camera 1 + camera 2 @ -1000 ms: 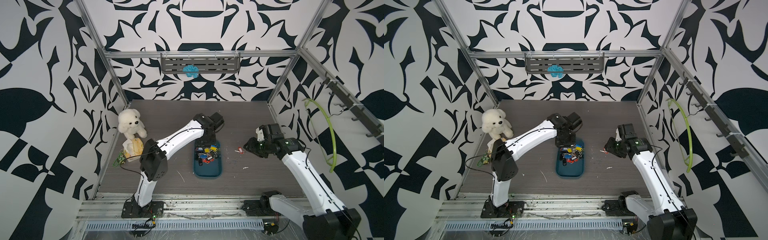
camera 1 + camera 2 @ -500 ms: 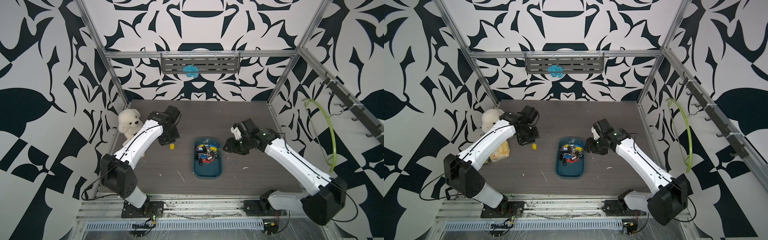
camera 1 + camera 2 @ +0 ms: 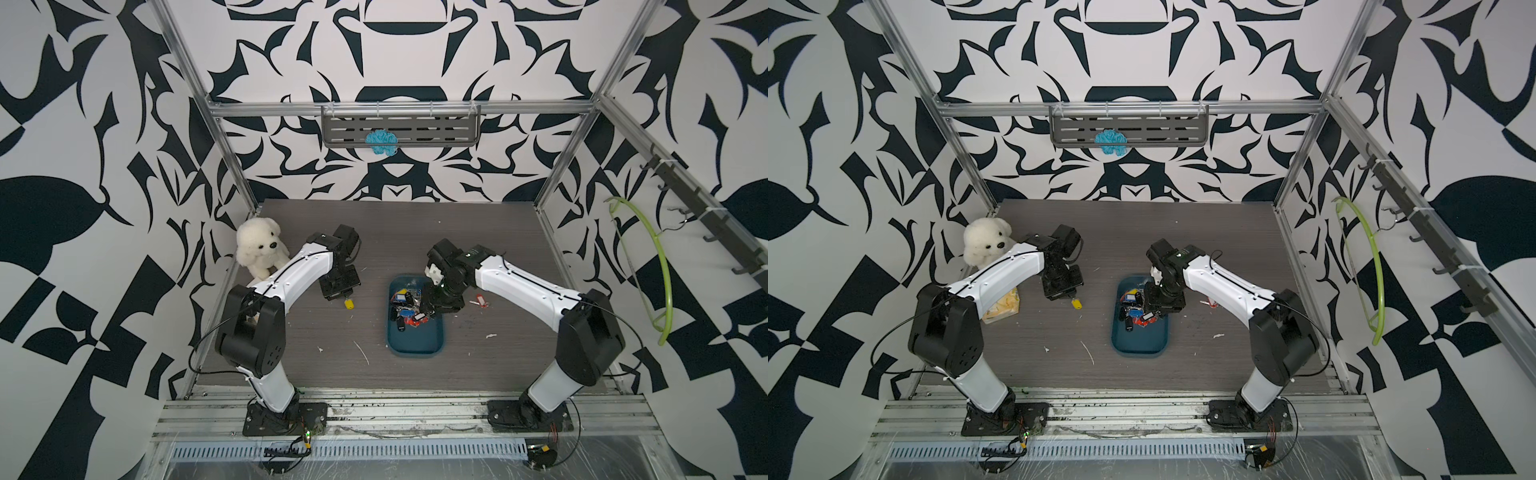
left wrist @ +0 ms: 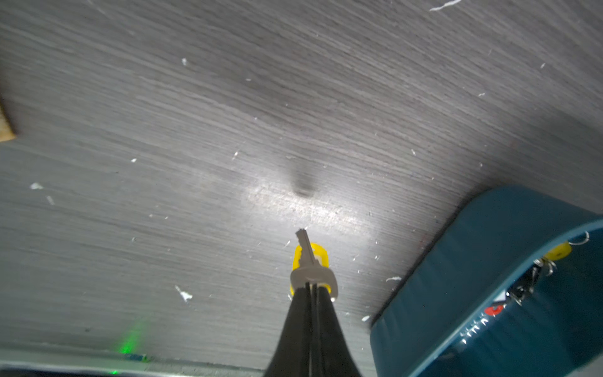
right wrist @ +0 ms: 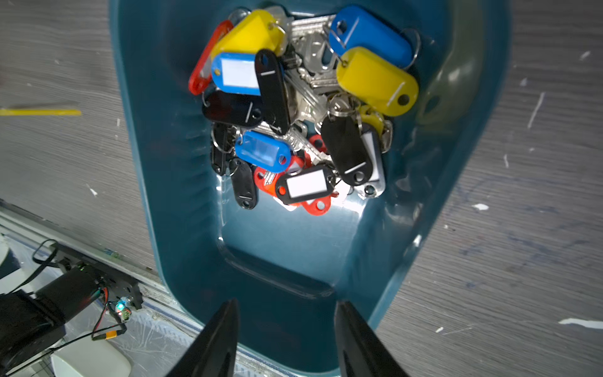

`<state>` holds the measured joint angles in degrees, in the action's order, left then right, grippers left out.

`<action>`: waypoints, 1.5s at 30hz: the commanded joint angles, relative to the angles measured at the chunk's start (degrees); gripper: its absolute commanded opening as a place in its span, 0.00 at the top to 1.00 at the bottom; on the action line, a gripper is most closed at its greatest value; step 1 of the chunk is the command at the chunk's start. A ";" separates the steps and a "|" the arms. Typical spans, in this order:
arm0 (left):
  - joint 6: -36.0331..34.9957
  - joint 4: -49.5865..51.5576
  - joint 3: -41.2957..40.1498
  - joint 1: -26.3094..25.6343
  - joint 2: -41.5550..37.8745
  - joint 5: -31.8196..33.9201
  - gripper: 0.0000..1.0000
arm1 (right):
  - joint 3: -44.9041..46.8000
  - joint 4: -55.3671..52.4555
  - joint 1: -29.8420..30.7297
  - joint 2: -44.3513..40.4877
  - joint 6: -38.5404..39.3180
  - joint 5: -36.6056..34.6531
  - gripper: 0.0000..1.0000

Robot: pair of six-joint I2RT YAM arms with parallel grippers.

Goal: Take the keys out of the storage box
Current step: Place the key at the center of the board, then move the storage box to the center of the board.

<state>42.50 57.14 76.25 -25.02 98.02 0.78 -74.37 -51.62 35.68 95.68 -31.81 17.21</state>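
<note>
While the right gripper [image 5: 287,315] hangs over the shallow dark teal plastic storage box [image 5: 153,182] with its jaws spread wide and nothing between them, the heap of small silver keys with red, blue, yellow and black plastic tags [image 5: 293,107] sits bunched in the half of the box nearer the back wall, and the near half shows plain teal floor. The left gripper [image 4: 312,292] is out over the dark grey wood-grain tabletop [image 4: 195,130] near the box's left side. Its fingers are squeezed almost together, pinching the head of one silver key on a yellow plastic tag [image 4: 310,274] that dangles off the tips. Another key with a red-and-white tag [image 3: 479,300] lies on the tabletop just right of the box, and a white plush bear [image 3: 259,245] sits by the left wall.
</note>
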 commanded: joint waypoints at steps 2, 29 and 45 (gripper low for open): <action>-0.49 -0.95 -1.41 0.32 0.60 -1.04 0.45 | -3.67 -2.84 0.40 1.35 2.31 -2.42 0.45; 0.52 -2.07 -5.78 0.32 -4.17 -1.95 0.30 | -7.31 -2.24 1.50 15.97 3.35 -4.77 0.53; 0.57 -2.41 -6.81 0.31 -4.54 -1.86 0.31 | -4.03 2.67 6.47 13.66 -4.09 4.94 0.53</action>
<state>42.68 53.84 70.04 -25.02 95.04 -0.95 -77.87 -47.86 41.04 111.35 -33.36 18.39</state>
